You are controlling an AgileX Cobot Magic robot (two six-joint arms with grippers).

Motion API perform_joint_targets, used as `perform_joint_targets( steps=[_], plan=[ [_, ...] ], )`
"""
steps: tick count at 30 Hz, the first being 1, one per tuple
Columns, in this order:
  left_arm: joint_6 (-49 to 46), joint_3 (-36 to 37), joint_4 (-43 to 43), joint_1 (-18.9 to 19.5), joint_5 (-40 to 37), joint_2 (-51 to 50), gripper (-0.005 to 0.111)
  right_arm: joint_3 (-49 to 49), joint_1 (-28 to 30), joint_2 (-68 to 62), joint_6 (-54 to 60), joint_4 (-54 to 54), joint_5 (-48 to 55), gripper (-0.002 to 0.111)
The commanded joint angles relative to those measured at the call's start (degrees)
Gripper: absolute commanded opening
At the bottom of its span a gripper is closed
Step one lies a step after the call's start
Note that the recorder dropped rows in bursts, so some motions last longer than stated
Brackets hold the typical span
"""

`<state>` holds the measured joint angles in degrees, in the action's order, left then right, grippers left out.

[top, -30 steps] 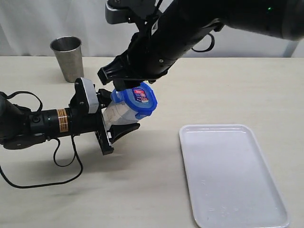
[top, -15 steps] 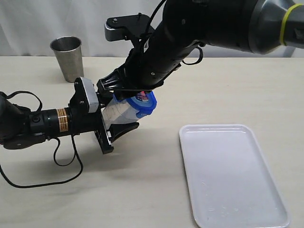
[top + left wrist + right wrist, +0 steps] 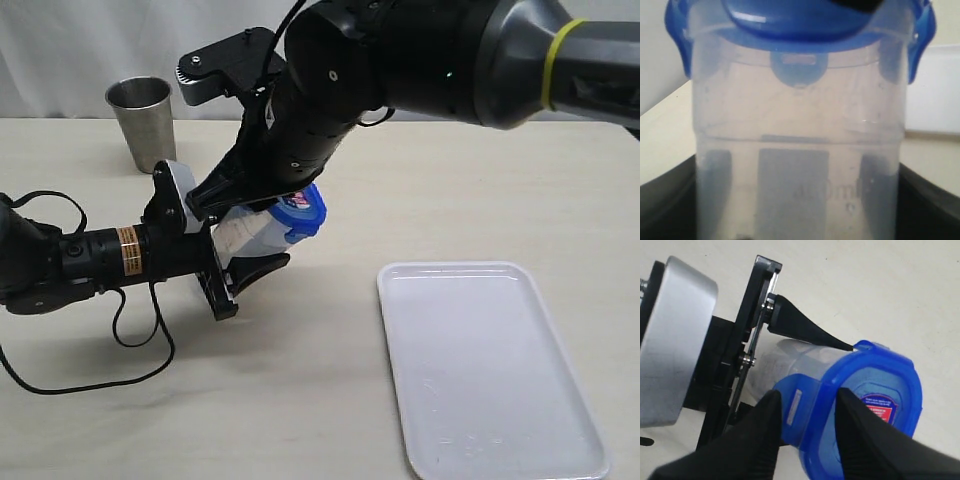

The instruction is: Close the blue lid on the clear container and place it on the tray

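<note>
Blue lid (image 3: 875, 402) edge inside right pincer (image 3: 809, 395), grip unclear; left pincer (image 3: 248, 242) clamps clear container (image 3: 800, 125).

Both arms are glossy black. The right arm (image 3: 400, 60) is the chunky one with a yellow band (image 3: 556, 62); the left arm (image 3: 60, 265) is slimmer, with an orange label ring (image 3: 127, 251), a loose black cable (image 3: 171, 352) and a silver wrist housing (image 3: 675, 340). The right gripper (image 3: 807, 397) has matte black fingers (image 3: 860, 440).
</note>
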<state>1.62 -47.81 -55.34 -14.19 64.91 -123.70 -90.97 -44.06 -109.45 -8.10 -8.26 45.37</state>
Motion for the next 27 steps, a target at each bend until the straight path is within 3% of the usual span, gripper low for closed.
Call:
perform_joint_targets(
  steps=[1,15,25,27],
  plan=[
    [0.21,0.04,-1.11,-0.43,0.15,0.20,0.000,-1.62,-1.11,-4.78,-0.86,-2.57,6.51,0.033],
    [0.21,0.04,-1.46,-0.43,0.71,0.20,0.000,-2.95,-2.75,-6.63,-4.74,-11.27,9.37,0.033],
    [0.21,0.04,-1.42,-0.43,1.37,0.20,0.000,-2.95,-2.75,-4.07,-3.05,-11.52,7.28,0.033],
    [0.21,0.04,-1.42,-0.43,1.37,0.20,0.000,-2.95,-2.75,-1.50,-0.97,-9.51,5.46,0.037]
  ],
)
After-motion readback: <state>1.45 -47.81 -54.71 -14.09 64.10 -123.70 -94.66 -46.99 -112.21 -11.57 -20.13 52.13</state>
